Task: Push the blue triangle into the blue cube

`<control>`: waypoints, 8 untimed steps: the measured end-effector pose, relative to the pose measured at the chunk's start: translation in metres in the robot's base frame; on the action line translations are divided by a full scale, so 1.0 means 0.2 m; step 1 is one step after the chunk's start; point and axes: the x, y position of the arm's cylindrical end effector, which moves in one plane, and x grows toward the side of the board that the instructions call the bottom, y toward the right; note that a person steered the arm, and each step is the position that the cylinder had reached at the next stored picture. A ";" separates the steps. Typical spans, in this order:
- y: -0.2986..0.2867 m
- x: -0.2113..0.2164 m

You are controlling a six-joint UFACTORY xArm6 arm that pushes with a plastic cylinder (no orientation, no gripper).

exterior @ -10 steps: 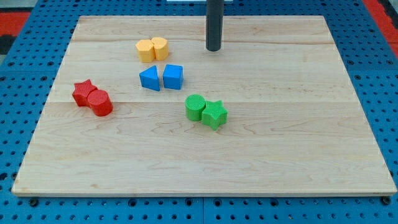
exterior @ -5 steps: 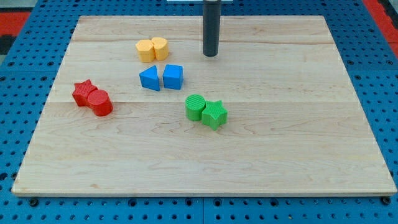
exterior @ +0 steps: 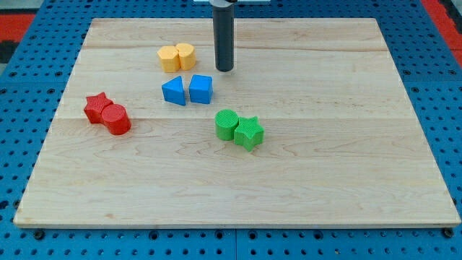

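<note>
The blue triangle and the blue cube sit side by side, touching or nearly touching, left of the board's middle, with the triangle on the view's left. My tip is on the board just above and to the right of the blue cube, a small gap away from it. The rod rises straight up out of the view's top.
Two yellow blocks sit together above the blue pair, left of my tip. A red star and red cylinder sit at the left. A green cylinder and green star sit below and right of the blue cube. The wooden board lies on a blue pegboard.
My tip has moved to the view's left and slightly down, from the upper middle of the board to close beside the blue cube. No block has moved.
</note>
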 end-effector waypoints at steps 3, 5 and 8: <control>-0.11 0.07; -0.11 0.07; -0.24 0.08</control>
